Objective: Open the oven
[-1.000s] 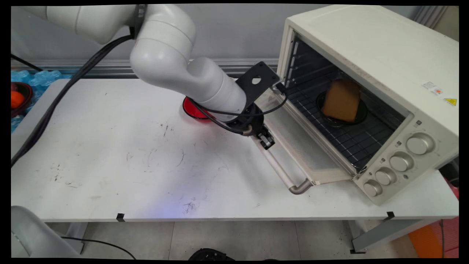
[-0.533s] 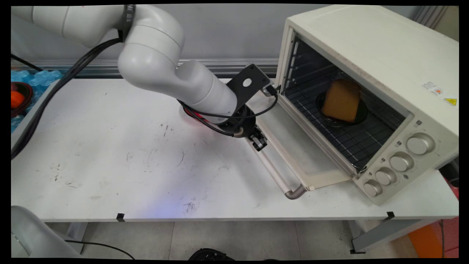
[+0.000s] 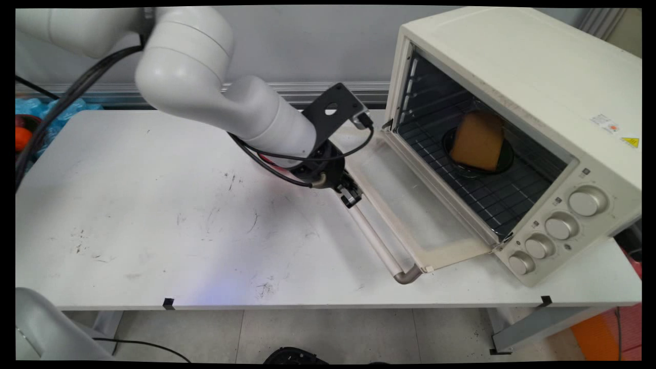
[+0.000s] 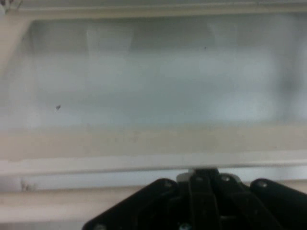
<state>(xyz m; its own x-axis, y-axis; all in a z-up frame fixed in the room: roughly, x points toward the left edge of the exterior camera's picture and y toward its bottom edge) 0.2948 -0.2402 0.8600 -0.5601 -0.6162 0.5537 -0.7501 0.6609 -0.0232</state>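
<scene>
— White tabletop point(image 3: 154, 230): what is gripped?
— Nothing; oven door handle point(image 3: 376, 243) is pressed by the shut pincer point(image 3: 351, 197); the door point(image 3: 410, 205) is thereby held down open. Bread point(image 3: 477, 141) is seen inside.

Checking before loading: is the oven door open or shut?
Open: the door lies folded down, rack and bread exposed.

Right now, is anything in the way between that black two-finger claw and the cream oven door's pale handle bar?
Nothing visible does. The black gripper sits right at the pale handle bar's far end, shut and pressing on it, with the open cream oven door beside it.
</scene>
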